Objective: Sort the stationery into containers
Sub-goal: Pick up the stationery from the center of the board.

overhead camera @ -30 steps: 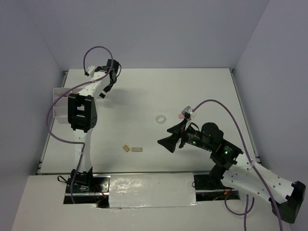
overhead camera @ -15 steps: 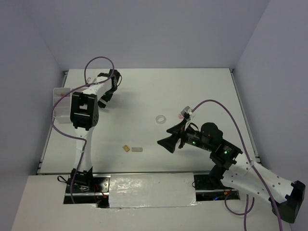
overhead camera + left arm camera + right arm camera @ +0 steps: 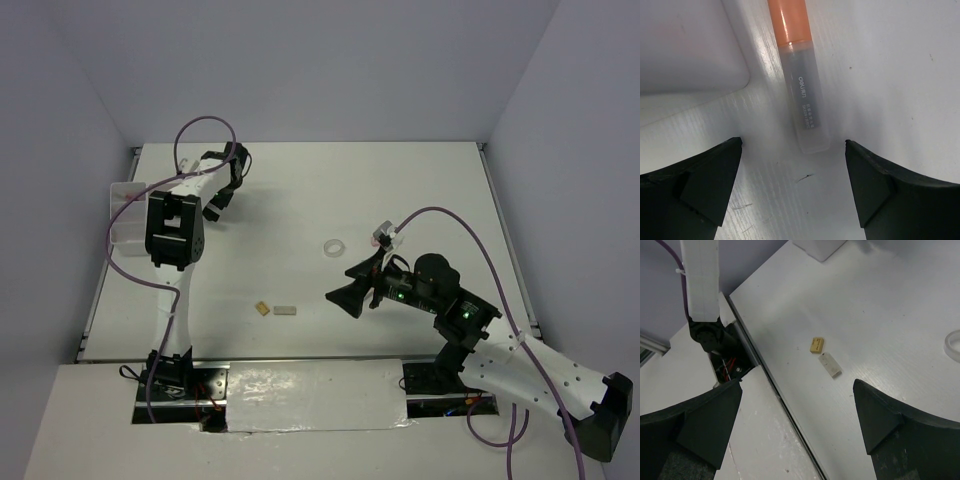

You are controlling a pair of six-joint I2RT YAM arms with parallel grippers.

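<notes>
An orange marker (image 3: 800, 75) with a clear cap lies on the table beside the corner of the white box (image 3: 685, 45). My left gripper (image 3: 792, 185) is open and empty, its fingers either side of the marker's cap end, just short of it. In the top view the left gripper (image 3: 214, 207) is right of the box (image 3: 124, 215); the marker is hidden there. My right gripper (image 3: 345, 297) is open and empty above the table's front part. A tan eraser (image 3: 816, 344) and a whitish eraser (image 3: 830, 364) lie ahead of it. A clear tape ring (image 3: 334, 246) lies mid-table.
A small pink item (image 3: 377, 240) lies by the right arm's cable. The table's front edge and the left arm's base (image 3: 720, 347) show in the right wrist view. Grey walls close the table on three sides.
The left arm has shifted and brought its gripper down toward the table beside the box. The right arm has barely moved.
</notes>
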